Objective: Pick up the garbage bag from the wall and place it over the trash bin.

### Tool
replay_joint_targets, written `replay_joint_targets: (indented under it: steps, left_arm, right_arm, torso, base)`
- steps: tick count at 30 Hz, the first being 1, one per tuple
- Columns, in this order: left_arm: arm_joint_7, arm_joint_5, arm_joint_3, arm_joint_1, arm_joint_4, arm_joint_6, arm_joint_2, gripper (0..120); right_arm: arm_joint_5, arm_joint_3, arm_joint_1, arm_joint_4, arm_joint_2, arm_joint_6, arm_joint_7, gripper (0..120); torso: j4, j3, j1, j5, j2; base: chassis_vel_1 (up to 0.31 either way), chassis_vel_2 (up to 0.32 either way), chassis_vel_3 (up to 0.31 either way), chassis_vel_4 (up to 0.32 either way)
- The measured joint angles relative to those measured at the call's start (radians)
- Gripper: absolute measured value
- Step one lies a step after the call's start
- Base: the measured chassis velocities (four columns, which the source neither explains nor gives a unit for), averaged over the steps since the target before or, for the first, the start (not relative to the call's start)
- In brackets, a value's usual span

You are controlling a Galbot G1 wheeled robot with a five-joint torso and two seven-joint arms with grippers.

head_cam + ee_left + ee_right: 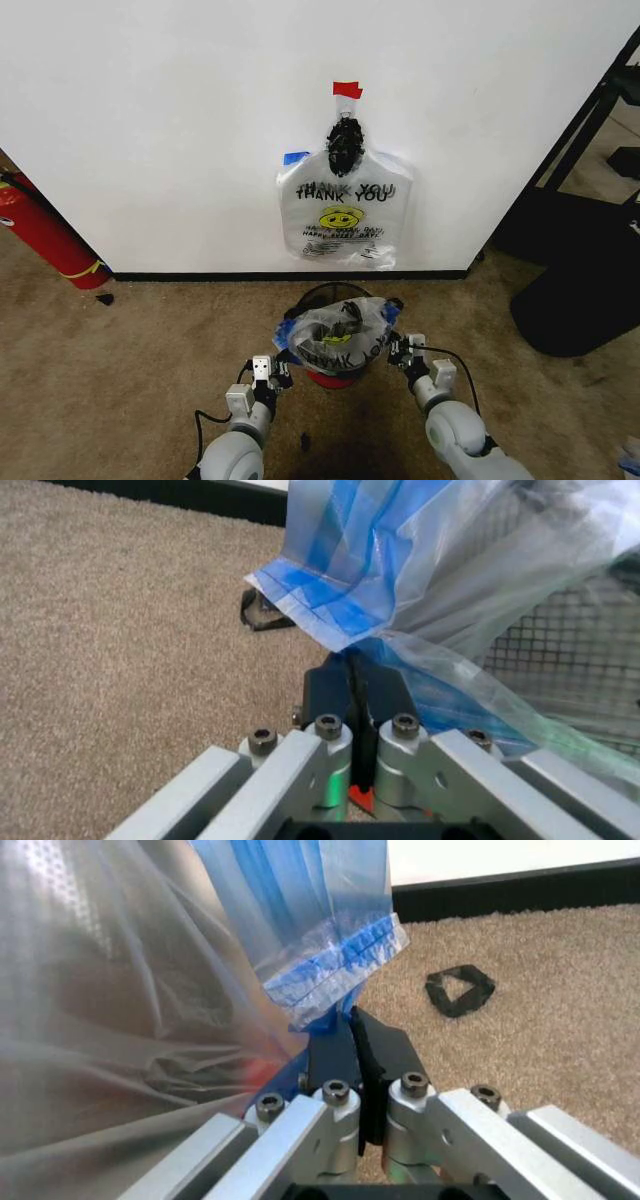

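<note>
Take the trash bin (336,375) as your landmark: the garbage bag (338,334) you are working with is stretched over its mouth, held out to either side so the film can open across the black mesh rim rather than slump inside. Your left gripper (278,374) sits just beside the bin on its left, your right gripper (398,349) just beside it on its right, each at rim height, which looks like the spread needed to seat the bag over the top. In the left wrist view the left gripper (352,676) has its dark pads pressed together with the blue-printed edge of the bag (430,570) pinched between them, mesh (570,660) close alongside. The right gripper (352,1036) is likewise clamped on the bag's blue-banded edge (330,952). Behind the bin, another THANK YOU bag (345,210) hangs on the wall (150,120).
</note>
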Motion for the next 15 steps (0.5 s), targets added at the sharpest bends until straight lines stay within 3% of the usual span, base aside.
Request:
replay_joint_targets:
  steps: [10, 15]
  left_arm:
    - [0.015, 0.012, 0.001, -0.005, 0.018, 0.001, -0.003, 0]
    - [0.020, 0.029, -0.012, 0.020, -0.015, -0.002, 0.009, 0]
  right_arm:
    - [-0.018, -0.011, 0.031, -0.051, -0.008, -0.010, -0.020, 0]
    - [-0.023, -0.007, 0.024, -0.047, -0.009, 0.008, -0.022, 0]
  torso:
    - [0.0000, 0.000, 0.000, 0.0000, 0.000]
    - [0.0002, 0.000, 0.000, 0.0000, 0.000]
  base:
    - [0.000, 0.000, 0.000, 0.000]
    - [0.000, 0.000, 0.000, 0.000]
